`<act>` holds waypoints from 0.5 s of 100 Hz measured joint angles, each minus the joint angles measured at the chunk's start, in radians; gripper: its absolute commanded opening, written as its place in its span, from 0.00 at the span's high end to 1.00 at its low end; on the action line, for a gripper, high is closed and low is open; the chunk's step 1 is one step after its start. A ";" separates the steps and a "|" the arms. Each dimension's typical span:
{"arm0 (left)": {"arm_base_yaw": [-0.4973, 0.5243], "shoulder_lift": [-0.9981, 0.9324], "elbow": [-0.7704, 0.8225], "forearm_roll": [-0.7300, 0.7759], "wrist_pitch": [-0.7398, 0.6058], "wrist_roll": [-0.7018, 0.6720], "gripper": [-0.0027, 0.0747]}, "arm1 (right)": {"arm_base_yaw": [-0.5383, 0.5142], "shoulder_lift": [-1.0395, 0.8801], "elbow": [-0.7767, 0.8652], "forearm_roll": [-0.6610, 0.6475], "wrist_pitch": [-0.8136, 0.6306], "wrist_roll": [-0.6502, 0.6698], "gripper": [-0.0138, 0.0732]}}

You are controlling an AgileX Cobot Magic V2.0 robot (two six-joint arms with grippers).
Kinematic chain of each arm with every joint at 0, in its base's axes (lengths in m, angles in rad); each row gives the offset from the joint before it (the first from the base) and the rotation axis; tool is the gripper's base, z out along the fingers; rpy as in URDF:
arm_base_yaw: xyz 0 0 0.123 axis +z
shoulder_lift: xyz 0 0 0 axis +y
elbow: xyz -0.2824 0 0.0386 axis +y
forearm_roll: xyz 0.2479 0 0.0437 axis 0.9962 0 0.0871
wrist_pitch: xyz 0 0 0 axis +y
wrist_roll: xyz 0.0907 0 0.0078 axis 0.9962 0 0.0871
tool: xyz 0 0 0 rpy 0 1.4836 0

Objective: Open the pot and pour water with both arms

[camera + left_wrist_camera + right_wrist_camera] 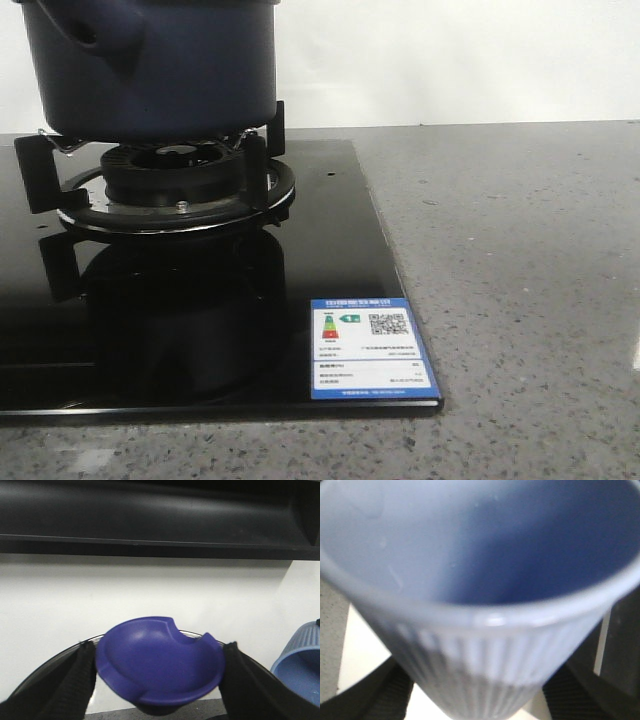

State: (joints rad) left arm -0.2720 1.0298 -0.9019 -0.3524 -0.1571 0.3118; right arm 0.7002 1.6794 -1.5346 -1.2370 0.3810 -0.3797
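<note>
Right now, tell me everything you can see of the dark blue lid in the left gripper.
The lid is a wide, round, dark disc with a thin shiny rim and a deep-blue knob of smooth matte material that looks like plastic. It is seen from its outer, top side, with one notch in the edge of the knob. It is tilted and held in the air between the left gripper's two black fingers, which touch opposite sides of the knob. A white wall lies behind, and a ribbed light-blue cup is beside it.

Front view reads bright and even for me, white wall nearly washed out. The glossy black cooktop [330, 260] mirrors the burner [180, 185] sharply, and the pot [150, 60] above stays dark, little detail. Left wrist view is softer: the lid's blue knob [160, 667] is blurred, the fingers [70, 685] murky. Right wrist view is badly defocused, the ribbed cup [480, 605] filling it, rim smeared.
</note>
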 measured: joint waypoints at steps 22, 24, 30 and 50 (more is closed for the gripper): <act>0.000 0.000 0.000 0.000 0.000 0.000 0.49 | 0.000 0.000 0.000 0.015 0.026 0.218 0.47; 0.000 0.000 0.000 0.000 0.000 0.000 0.49 | 0.000 0.000 0.000 0.015 0.033 0.248 0.47; 0.000 0.000 0.000 0.000 0.000 0.000 0.49 | 0.000 0.000 0.000 0.019 0.056 0.350 0.47; 0.000 0.000 0.000 0.000 0.000 0.000 0.49 | -0.025 -0.053 0.000 0.042 0.178 0.703 0.47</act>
State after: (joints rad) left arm -0.2720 1.0298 -0.9019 -0.3524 -0.1571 0.3118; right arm 0.6752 1.6266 -1.5346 -1.1946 0.5587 0.3230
